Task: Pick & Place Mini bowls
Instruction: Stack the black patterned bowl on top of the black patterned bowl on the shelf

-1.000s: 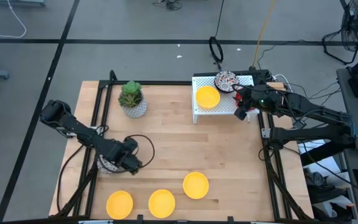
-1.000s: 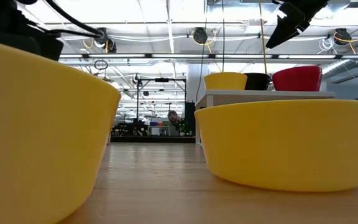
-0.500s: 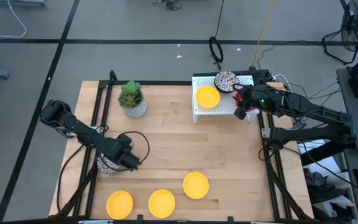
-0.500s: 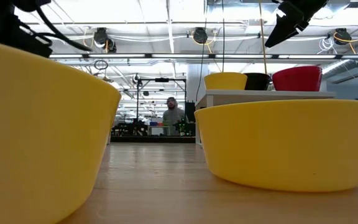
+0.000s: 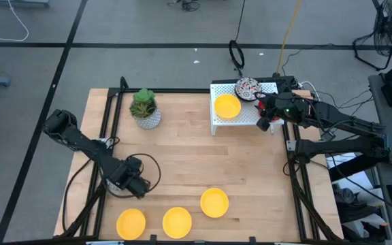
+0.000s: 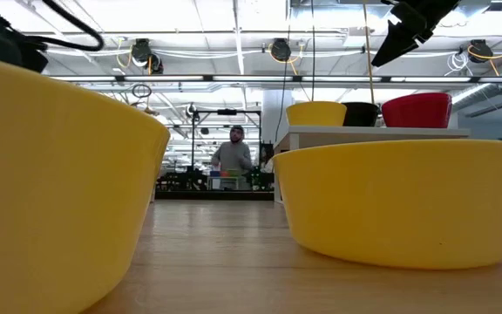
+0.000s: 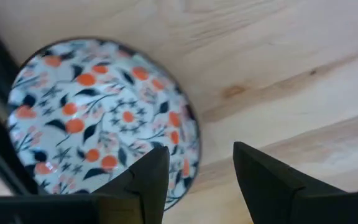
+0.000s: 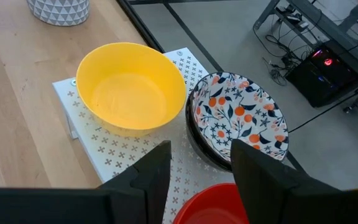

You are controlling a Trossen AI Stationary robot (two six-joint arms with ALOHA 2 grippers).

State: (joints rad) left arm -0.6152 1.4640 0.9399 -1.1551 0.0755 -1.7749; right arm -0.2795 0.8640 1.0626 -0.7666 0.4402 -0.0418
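Below, left gripper point(image 7: 194, 180) fingers spread, empty, over upright patterned bowl point(image 7: 101, 118), mouth up. Right gripper point(image 8: 194, 177) fingers spread, empty, above rack point(image 8: 129, 158) w/ 3 bowls.

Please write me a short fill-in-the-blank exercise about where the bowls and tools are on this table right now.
1. The number of yellow bowls along the table's near edge is ____.
2. On the white stand, the patterned bowl sits next to a ____ bowl.
3. The left tool is open just above a ____ bowl on the wood.
4. The white pot holds a green ____.

Missing words: three; yellow; patterned; plant
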